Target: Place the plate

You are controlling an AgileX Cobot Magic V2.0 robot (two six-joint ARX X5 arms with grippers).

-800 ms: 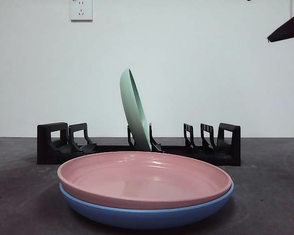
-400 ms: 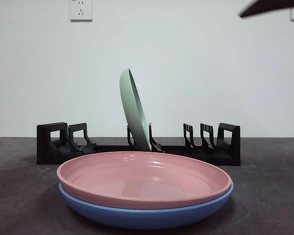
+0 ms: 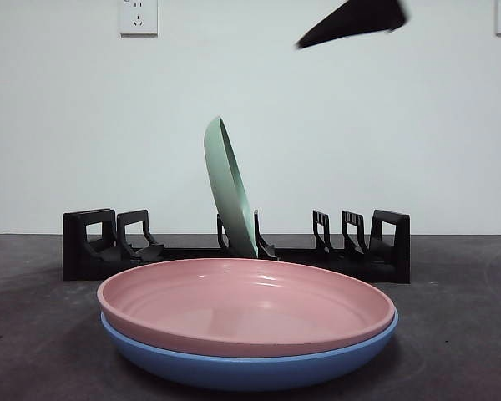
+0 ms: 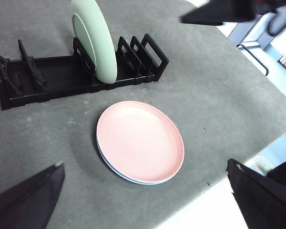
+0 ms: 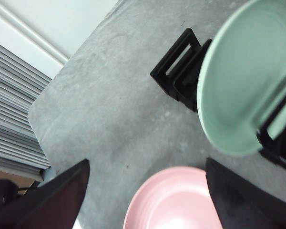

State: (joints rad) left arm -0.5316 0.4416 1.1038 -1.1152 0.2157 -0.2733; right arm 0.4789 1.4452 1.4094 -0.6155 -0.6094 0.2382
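A pink plate lies nested on a blue plate on the dark table, in front of a black rack. One green plate stands on edge in the rack's middle slot, leaning slightly. My right gripper is open and hangs high above the table; under it are the pink plate and the green plate. The front view catches it as a black tip near the top. My left gripper is open too, high above the pink plate, holding nothing.
The rack has free slots on both sides of the green plate. The table's edge runs close beside the stacked plates. A white wall with a socket stands behind the rack.
The black gripper tip has travelled left along the top of the front view, from the right corner toward the centre. Plates and rack have not moved.
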